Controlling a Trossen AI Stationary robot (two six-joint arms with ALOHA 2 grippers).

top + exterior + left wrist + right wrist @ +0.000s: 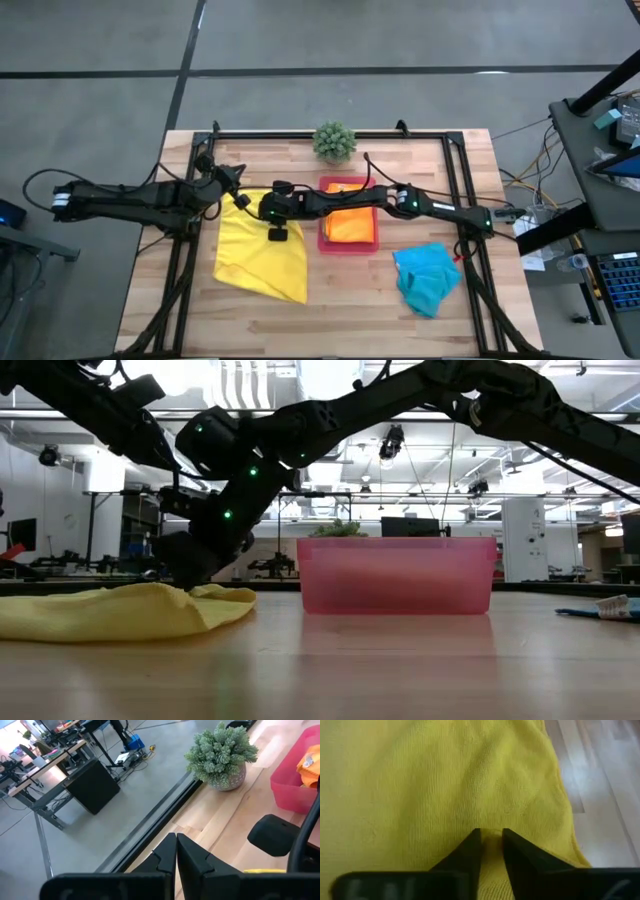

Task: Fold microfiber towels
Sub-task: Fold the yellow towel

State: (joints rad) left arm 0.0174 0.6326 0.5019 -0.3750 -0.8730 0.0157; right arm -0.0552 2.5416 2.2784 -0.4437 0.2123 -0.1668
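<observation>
The right tool (pixel 490 837) is down on the yellow towel (pixel 262 250), its fingers nearly together and pinching a small ridge of the cloth, while the left tool (pixel 176 851) waits fully closed and empty near the towel's far left corner. The yellow towel lies spread and only partly doubled, an orange towel (pixel 351 225) already sits in the pink bin (pixel 322 238), and the turquoise towel (pixel 428 277) lies crumpled to the right, so most folding appears left. All rests on a pale wooden tabletop (pixel 350 320) with a small potted plant (pixel 334 141) at its far edge, in a workshop of desks and monitors.
</observation>
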